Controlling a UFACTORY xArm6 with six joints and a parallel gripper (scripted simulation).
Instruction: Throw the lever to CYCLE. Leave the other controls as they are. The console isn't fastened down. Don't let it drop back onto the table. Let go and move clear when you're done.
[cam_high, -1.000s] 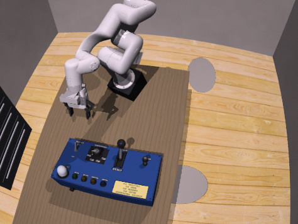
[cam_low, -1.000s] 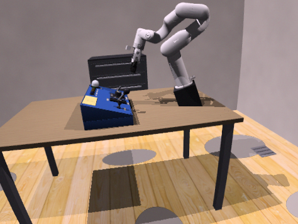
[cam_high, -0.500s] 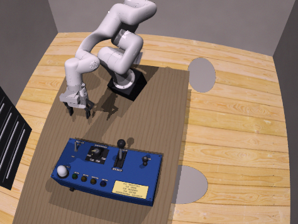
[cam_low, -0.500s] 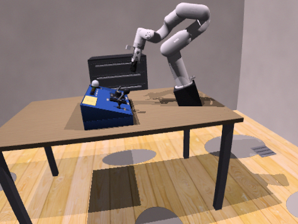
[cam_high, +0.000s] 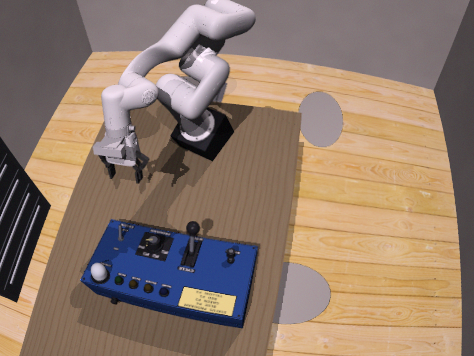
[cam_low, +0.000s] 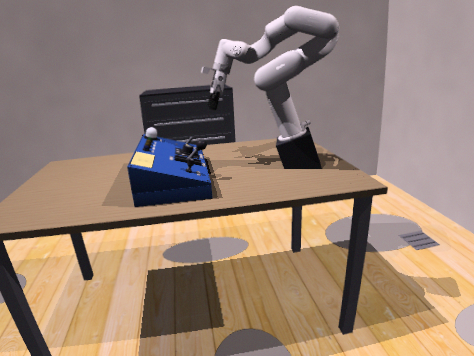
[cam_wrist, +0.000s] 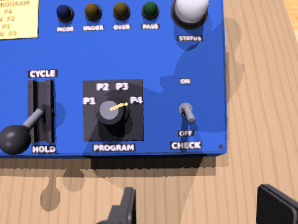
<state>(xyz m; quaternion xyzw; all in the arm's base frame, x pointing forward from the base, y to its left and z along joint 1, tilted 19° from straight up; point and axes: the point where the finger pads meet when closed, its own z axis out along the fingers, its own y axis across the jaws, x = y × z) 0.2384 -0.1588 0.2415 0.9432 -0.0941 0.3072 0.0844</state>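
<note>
The blue console (cam_high: 172, 270) sits on the brown table, also seen in the side view (cam_low: 169, 171) and the wrist view (cam_wrist: 110, 75). Its lever, with a black ball knob (cam_high: 192, 228) (cam_wrist: 15, 139), stands at the HOLD end of a slot marked CYCLE and HOLD (cam_wrist: 41, 111). My gripper (cam_high: 123, 172) (cam_low: 213, 100) is open and empty. It hangs well above the table, behind the console's left part and apart from it. Its two fingertips show at the bottom of the wrist view (cam_wrist: 200, 207).
The console also has a PROGRAM dial (cam_wrist: 112, 111) pointing to P4, a CHECK toggle (cam_wrist: 187, 112) near OFF, a white STATUS dome (cam_wrist: 190, 10), a row of round buttons (cam_wrist: 107, 11) and a yellow label (cam_high: 207, 301). The arm's base (cam_high: 200, 132) stands behind. A dark cabinet (cam_low: 187, 114) stands beyond the table.
</note>
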